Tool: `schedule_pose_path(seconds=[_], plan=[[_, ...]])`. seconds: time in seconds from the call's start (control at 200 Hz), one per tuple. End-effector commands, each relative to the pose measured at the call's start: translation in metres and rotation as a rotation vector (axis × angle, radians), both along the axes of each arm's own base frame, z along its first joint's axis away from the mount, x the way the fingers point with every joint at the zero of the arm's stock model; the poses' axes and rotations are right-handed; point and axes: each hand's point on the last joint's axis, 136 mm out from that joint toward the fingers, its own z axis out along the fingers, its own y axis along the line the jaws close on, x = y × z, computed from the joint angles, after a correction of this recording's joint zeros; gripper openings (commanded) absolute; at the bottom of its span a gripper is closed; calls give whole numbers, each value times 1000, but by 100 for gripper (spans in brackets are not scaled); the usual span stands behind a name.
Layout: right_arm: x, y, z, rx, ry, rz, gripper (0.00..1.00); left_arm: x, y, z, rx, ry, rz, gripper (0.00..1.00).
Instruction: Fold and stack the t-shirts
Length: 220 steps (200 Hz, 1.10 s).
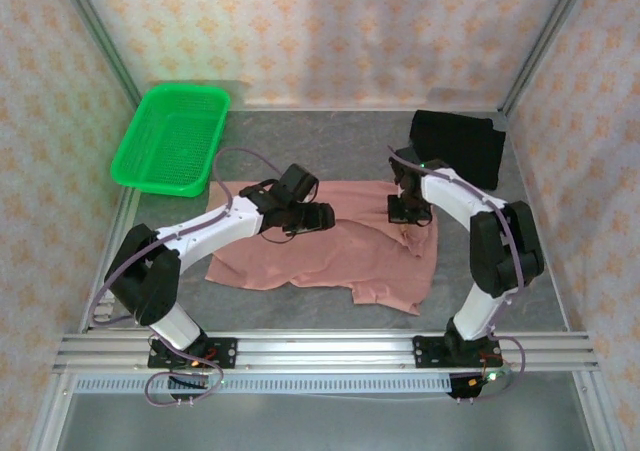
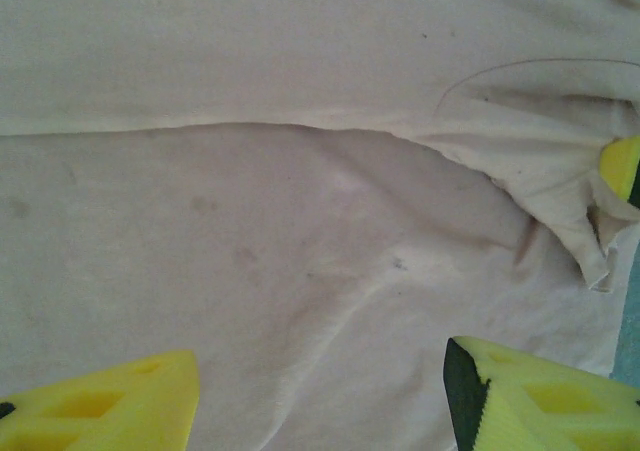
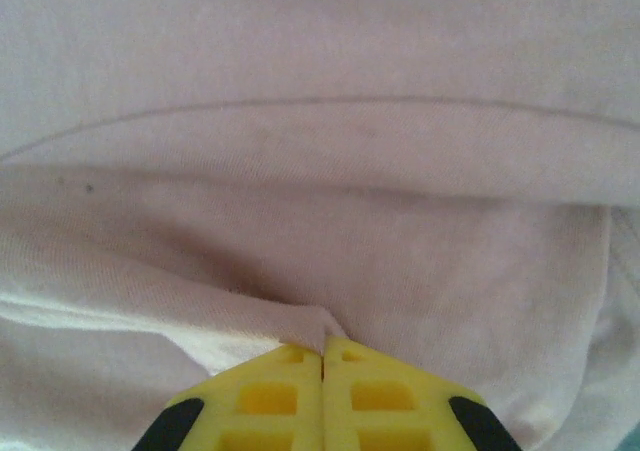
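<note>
Top view: got a pink shirt (image 1: 330, 251) lying open and rumpled across the middle of the table (image 1: 300, 151), with an uneven hem toward the front edge. Got a black shirt (image 1: 458, 146) folded in the back right corner, just beyond the pink one's right end. Got a green basket (image 1: 172, 136) in the back left corner, close beside the pink shirt. Found the left gripper (image 1: 318, 216) low over the pink shirt's back middle. Found the right gripper (image 1: 410, 221) down on the shirt's back right part, where the cloth bunches up.

Left wrist view: looking down at a slant on the pink shirt (image 2: 250, 251), with a fold line running across and a puckered flap at the right. Left gripper (image 2: 320, 401) with jaws spread wide, cloth below and nothing between them; can't tell if touching.

Right wrist view: right gripper (image 3: 322, 371) with jaws pressed together, pinching a small ridge of the pink shirt (image 3: 320, 171). Cloth pulled into creases toward the pinch.
</note>
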Motion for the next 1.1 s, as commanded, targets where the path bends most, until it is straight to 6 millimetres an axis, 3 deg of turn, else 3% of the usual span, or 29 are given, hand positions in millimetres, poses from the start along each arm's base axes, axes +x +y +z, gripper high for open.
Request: schedule_pose_path(seconds=[0.0,0.595,0.851,1.096], plan=[[6,0,-6,9,31,11,8,5,-18,11,-36,-38,-59,67],[44,-7,-18,31,60,-38,12,-8,-93,27,-109,-69,-321,66],[50,-7,-1,67,20,-74,36,-11,-131,25,-223,47,-297,62],[47,-32,57,133,-159,-240,64,-21,-144,22,-295,201,-185,58]])
